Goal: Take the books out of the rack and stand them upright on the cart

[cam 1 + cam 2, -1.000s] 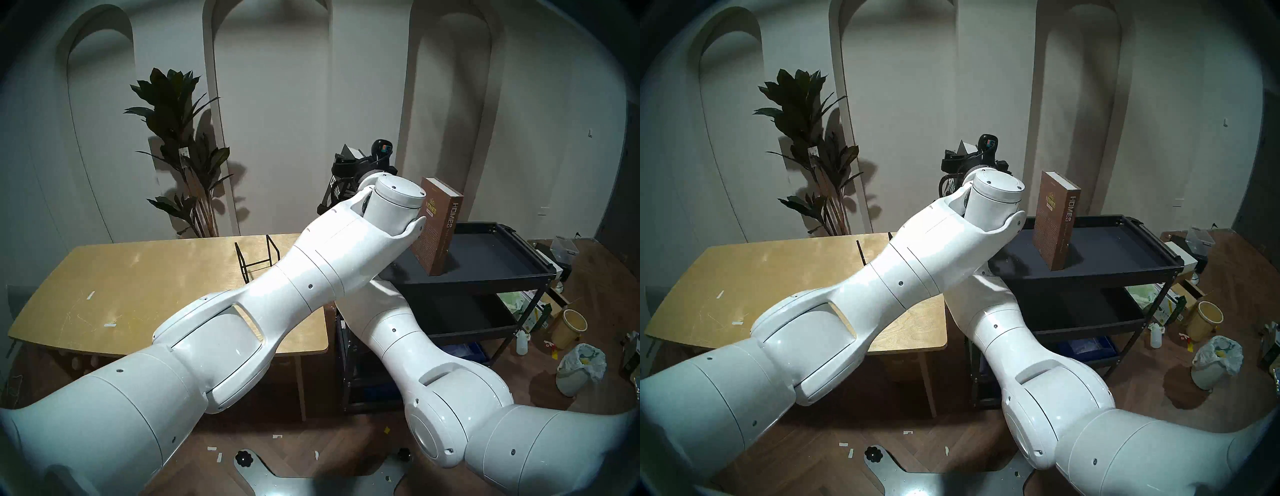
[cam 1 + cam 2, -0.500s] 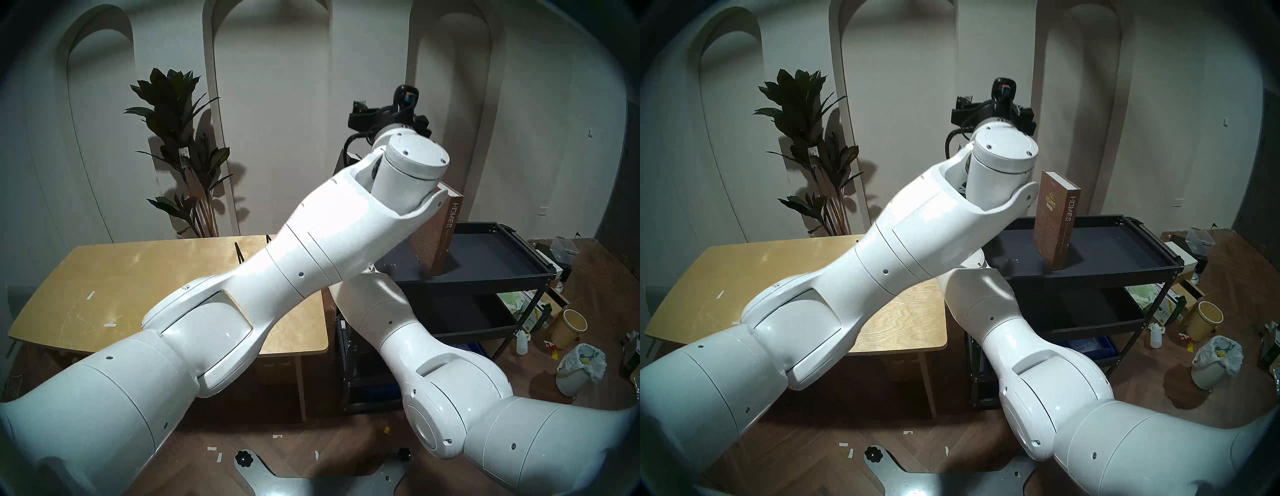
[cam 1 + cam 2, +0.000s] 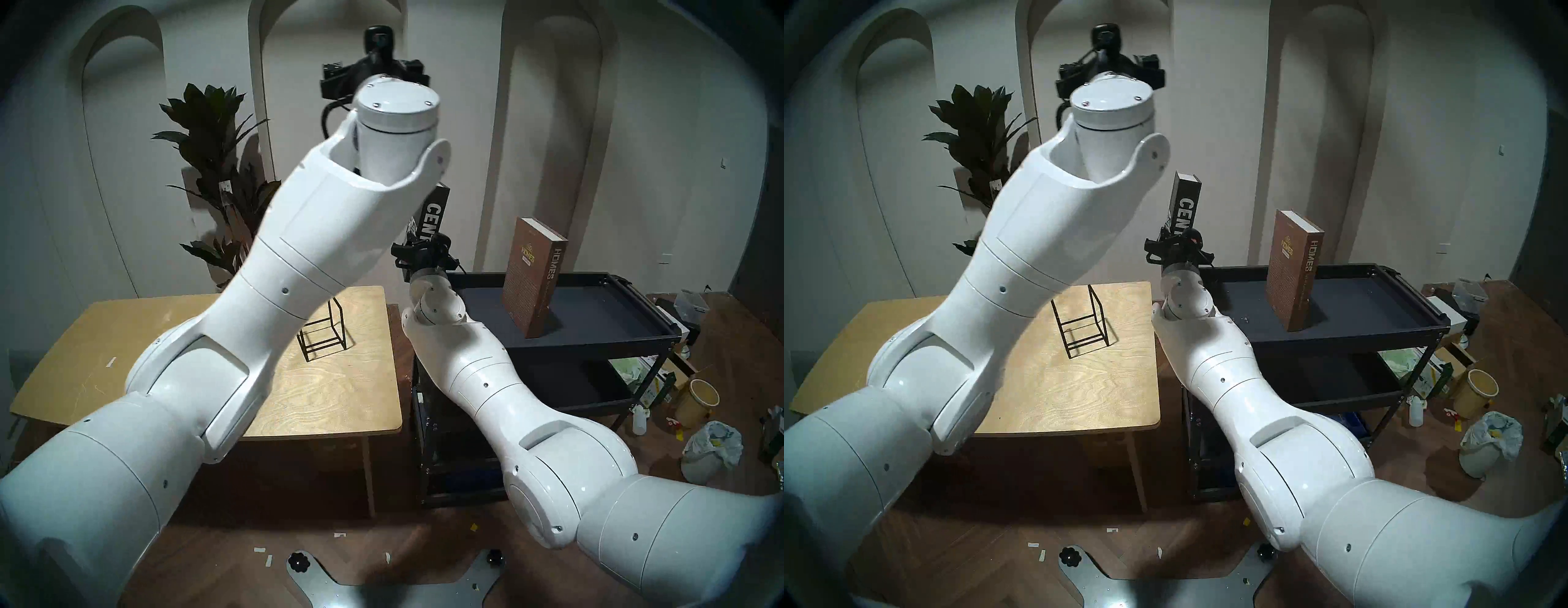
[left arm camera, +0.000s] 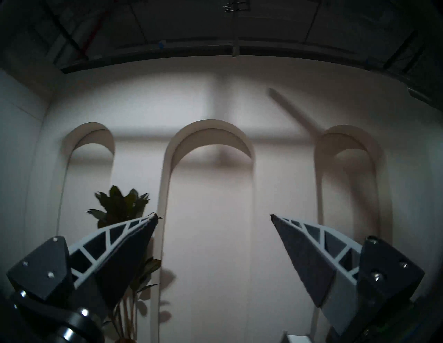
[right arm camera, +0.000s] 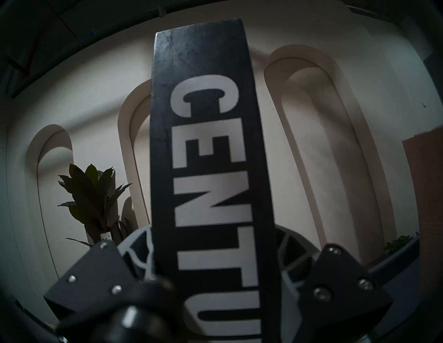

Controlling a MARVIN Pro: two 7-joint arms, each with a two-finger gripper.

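- Up above the gap between table and cart, the right gripper (image 5: 213,275) has its jaws pinched tight on the black book (image 3: 1185,208), clamping the lower part of it, spine facing the wrist camera with "CENTU" readable.
- That black book stands nearly upright in the air, clear of every surface, just off the cart's left end.
- Over on the cart (image 3: 594,339), the brown book (image 3: 535,278) lettered "HOMES" stands upright on the top tray, near its front edge and toward the middle, spine turned to the front right.
- Back on the table (image 3: 339,403), the rack (image 3: 324,335) sits empty near the far right corner, a bare wire frame with nothing in it.
- High up, the left gripper (image 4: 214,216) has its jaws spread wide with nothing between them, pointed at the arched wall panels and the plant (image 4: 119,206).
- Left arm (image 3: 297,254) crosses in front of the table's far edge and hides the rack's top left corner in the head views.
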